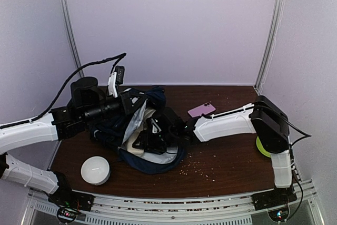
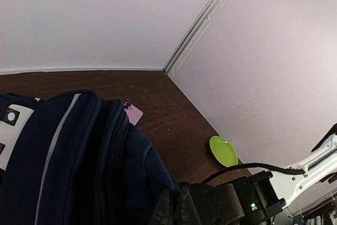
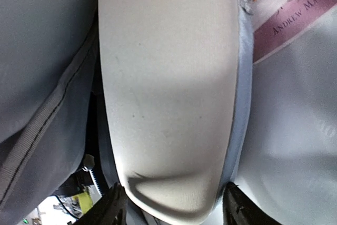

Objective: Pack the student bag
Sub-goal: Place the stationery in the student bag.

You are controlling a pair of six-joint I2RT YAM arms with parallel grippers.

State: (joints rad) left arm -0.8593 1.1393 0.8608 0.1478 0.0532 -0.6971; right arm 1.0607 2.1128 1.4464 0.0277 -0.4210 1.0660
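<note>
The student bag (image 1: pixel 152 130) is a dark navy backpack lying open at the table's middle, with its light grey lining showing. My left gripper (image 1: pixel 128 104) is shut on the bag's navy upper edge and holds it up; in the left wrist view the fingers (image 2: pixel 176 204) pinch the fabric (image 2: pixel 79 156). My right gripper (image 1: pixel 151 136) is inside the opening. In the right wrist view its fingers (image 3: pixel 113 209) stand on both sides of a long cream-white flat object (image 3: pixel 168 77) and grip it. A book cover with printed text (image 3: pixel 287 17) lies beside it against the grey lining (image 3: pixel 42 51).
A white round bowl (image 1: pixel 95 170) sits at the front left. A pink phone (image 1: pixel 201 110) lies behind the bag, also in the left wrist view (image 2: pixel 132 113). A green disc (image 1: pixel 261 147) lies at the right edge (image 2: pixel 223 150). Crumbs are scattered at the front right.
</note>
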